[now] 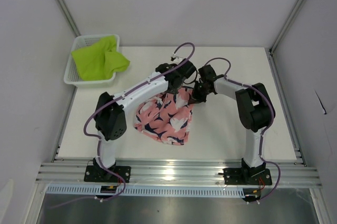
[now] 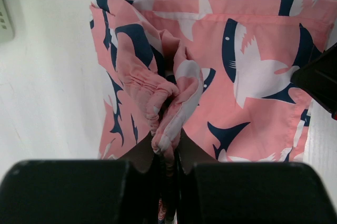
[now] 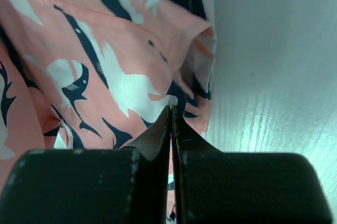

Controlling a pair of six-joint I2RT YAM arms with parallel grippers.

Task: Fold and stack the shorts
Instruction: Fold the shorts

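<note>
The coral-pink shorts [image 1: 164, 114] with a navy and white print lie bunched on the table's middle. My left gripper [image 1: 172, 90] is shut on a gathered fold at their far edge; the left wrist view shows the cloth [image 2: 253, 77] pinched between the fingers [image 2: 138, 155]. My right gripper [image 1: 198, 93] is shut on the shorts' far right edge; the right wrist view shows the cloth [image 3: 95, 71] caught between the closed fingers [image 3: 152, 142]. The lime-green shorts [image 1: 98, 58] lie crumpled in the basket.
A white mesh basket [image 1: 73, 75] stands at the table's far left corner. White walls and aluminium frame posts surround the table [image 1: 231, 134]. The right gripper's dark body [image 2: 321, 79] shows at the right edge of the left wrist view.
</note>
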